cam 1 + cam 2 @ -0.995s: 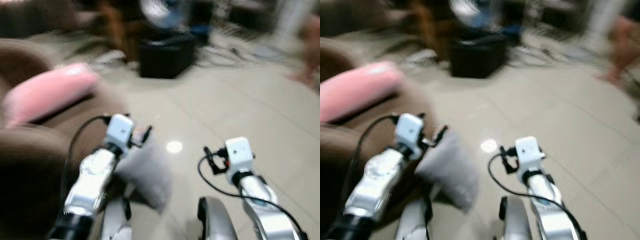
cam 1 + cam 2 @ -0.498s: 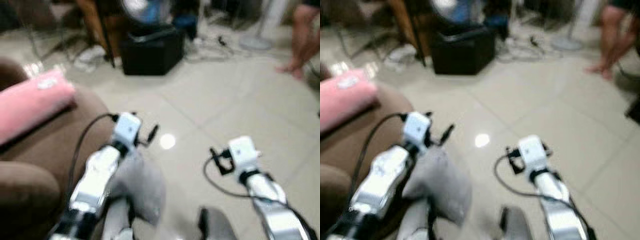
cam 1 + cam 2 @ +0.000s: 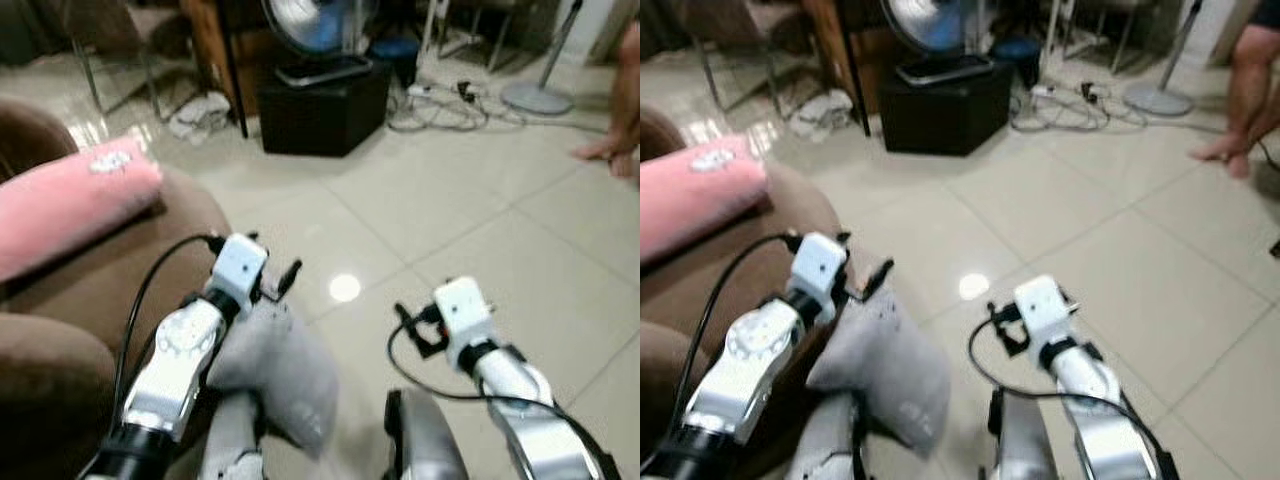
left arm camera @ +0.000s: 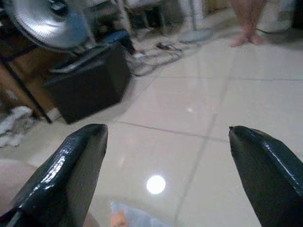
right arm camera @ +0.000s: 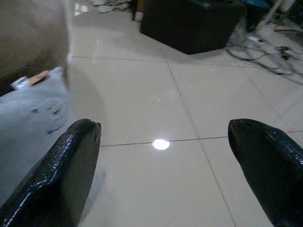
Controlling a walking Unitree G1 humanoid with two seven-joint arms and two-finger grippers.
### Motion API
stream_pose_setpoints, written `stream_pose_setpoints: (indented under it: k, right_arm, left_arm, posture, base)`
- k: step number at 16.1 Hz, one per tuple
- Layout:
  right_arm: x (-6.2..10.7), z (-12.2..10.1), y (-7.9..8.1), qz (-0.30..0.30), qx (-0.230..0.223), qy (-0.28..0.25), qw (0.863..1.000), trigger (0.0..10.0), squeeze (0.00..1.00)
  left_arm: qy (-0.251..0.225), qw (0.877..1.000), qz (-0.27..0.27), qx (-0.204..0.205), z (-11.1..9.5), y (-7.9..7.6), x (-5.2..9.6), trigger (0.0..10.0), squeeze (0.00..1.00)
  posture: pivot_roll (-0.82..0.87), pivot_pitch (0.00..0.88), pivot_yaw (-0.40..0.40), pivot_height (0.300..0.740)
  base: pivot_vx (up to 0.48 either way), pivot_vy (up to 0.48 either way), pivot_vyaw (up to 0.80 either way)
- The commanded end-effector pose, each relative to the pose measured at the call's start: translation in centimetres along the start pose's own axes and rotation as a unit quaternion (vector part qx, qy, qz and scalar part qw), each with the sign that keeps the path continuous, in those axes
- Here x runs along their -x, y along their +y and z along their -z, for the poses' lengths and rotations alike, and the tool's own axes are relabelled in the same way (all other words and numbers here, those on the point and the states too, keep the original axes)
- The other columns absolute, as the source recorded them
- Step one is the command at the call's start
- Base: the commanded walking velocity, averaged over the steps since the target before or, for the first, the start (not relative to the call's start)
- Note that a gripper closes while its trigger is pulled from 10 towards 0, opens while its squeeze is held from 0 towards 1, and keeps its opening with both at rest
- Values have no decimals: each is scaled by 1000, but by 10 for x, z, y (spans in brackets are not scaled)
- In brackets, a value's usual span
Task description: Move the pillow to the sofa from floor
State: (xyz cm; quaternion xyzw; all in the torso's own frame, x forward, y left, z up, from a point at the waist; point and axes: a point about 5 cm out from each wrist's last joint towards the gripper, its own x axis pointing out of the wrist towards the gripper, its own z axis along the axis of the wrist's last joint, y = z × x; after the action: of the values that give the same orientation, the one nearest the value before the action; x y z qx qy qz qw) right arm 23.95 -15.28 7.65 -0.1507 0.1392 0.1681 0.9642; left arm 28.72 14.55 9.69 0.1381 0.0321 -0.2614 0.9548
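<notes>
Two pillows in sight: a grey pillow down on the tiled floor, leaning against the foot of the brown sofa, and a pink pillow already lying up on the sofa's seat. Grey one judged to be the task's thing, since still on the floor. Left gripper held out over its upper corner, fingers spread wide and empty; a sliver of grey fabric with a small tag visible low between them in the left wrist view. Right gripper out over bare tile just to the right of the pillow, fingers likewise wide apart, nothing held; grey fabric at the edge of its own view, beside the sofa's base.

Step in hand, by judgement: the approach, ahead of any grasp. Next move likely to call for bending lower and bringing both grippers down onto the pillow, one to each side or one onto the top edge, then closing on the soft fabric, lifting it clear of the floor and swinging left onto the seat. Soft stuffing apt to sag or slip from a shallow pinch, so a deep bite advisable.

Further off: a black box with a fan on it, loose cables, a person's bare foot at the right edge.
</notes>
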Motion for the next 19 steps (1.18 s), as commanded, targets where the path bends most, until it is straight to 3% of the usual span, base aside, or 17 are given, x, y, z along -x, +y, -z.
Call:
stream_pose_setpoints:
  k: [1, 3, 6, 7, 8, 9, 14, 17, 19]
  right_arm:
    - [1, 2, 3, -16, -6, 10, 1000, 10000, 0]
    - [2, 5, 6, -27, -7, 17, 999, 10000, 0]
    - [4, 7, 11, -47, -6, 23, 999, 10000, 0]
    - [5, 7, 14, -57, -4, 25, 998, 10000, 0]
    - [5, 7, 17, -70, 1, 26, 997, 10000, 0]
    - [6, 6, 20, -78, 3, 26, 997, 10000, 0]
    - [10, 15, 35, -127, 11, 37, 991, 10000, 0]
    - [5, 5, 32, -130, 15, 16, 991, 10000, 0]
    - [4, -3, 37, -146, 18, 5, 989, 10000, 0]
  left_arm:
    - [38, 998, 46, 6, 13, -8, -2, 10000, 0]
    - [104, 992, 70, 5, 34, -13, -7, 10000, 0]
    - [124, 991, 38, 19, 44, -11, -22, 10000, 0]
    - [139, 990, 3, 35, 48, -7, -26, 10000, 0]
    - [160, 985, -27, 48, 52, 0, -30, 10000, 608]
    - [170, 983, -41, 57, 55, 2, -30, 10000, 1000]
    - [236, 958, -107, 121, 84, 22, -14, 10000, 1000]
    - [251, 950, -161, 93, 88, 40, -8, 10000, 1000]
    - [270, 945, -176, 62, 94, 42, -2, 10000, 1000]
  posture:
    - [-35, 24, 44, 556]
    - [-37, 29, 44, 536]
    - [-43, 42, 40, 506]
    - [-45, 59, 39, 496]
    - [-52, 77, 40, 496]
    - [-57, 95, 40, 496]
    - [-66, 195, 39, 496]
    - [-65, 247, 47, 496]
    - [-65, 263, 45, 496]
  base:
    - [0, 0, 0]
    - [0, 0, 0]
    - [0, 0, 0]
    - [0, 0, 0]
    - [0, 0, 0]
    - [0, 0, 0]
    - [0, 0, 0]
    - [0, 0, 0]
    - [0, 0, 0]
